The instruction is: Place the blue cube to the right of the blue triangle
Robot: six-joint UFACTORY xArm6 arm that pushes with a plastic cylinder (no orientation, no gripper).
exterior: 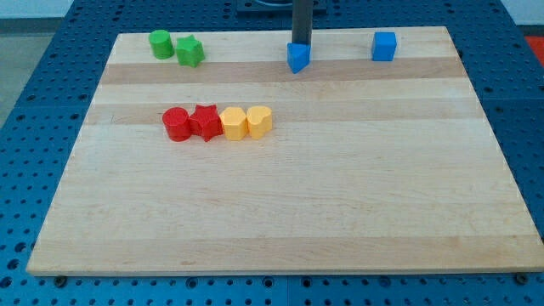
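Note:
The blue cube [384,46] sits near the view's top right of the wooden board [280,195]. The blue triangle [297,58] sits near the top middle, well to the left of the cube. My tip [301,43] comes down from the view's top and ends right behind the blue triangle, at its top edge, seemingly touching it. The cube is about a hundred pixels to the right of my tip.
A green cylinder [161,43] and a green star [189,52] sit at the top left. A row of a red cylinder [177,124], a red star [205,122], a yellow block [233,124] and a second yellow block [259,121] lies left of centre.

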